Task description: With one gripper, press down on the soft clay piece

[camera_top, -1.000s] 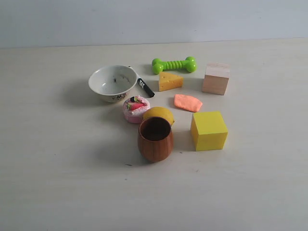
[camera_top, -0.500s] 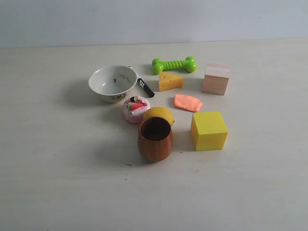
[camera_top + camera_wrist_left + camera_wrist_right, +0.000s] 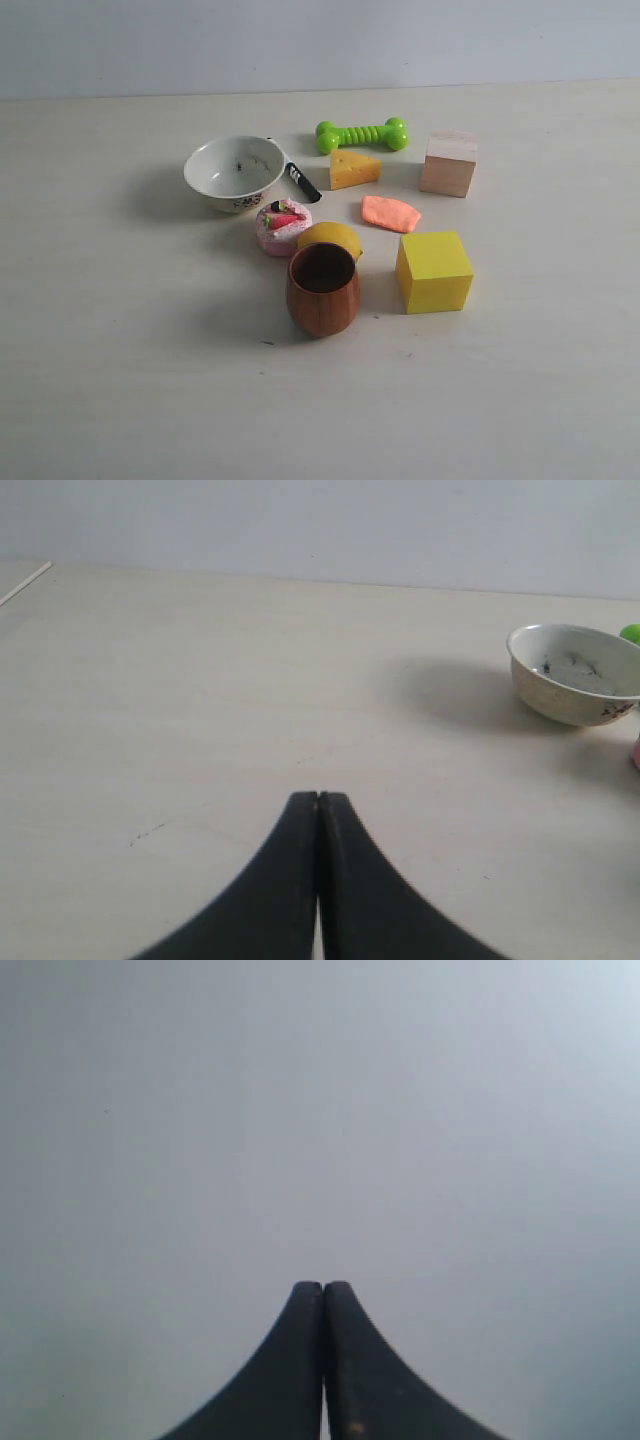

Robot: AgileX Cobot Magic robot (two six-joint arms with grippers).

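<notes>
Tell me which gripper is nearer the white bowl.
Left, probably: the shut left gripper has the bowl ahead on the table; the right gripper faces only blank grey.

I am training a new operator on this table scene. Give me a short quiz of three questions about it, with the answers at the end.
1. True or false: the left gripper and the right gripper are both shut.
2. Choose one. What does the soft clay piece touch?
A. a gripper
B. the yellow cube
C. only the table
3. Short answer: which dish does the left wrist view show?

Key
1. True: in each wrist view the two fingers meet, with nothing between them.
2. C: the clay lies alone, apart from its neighbours, and no gripper is in the exterior view.
3. The white bowl.
</notes>
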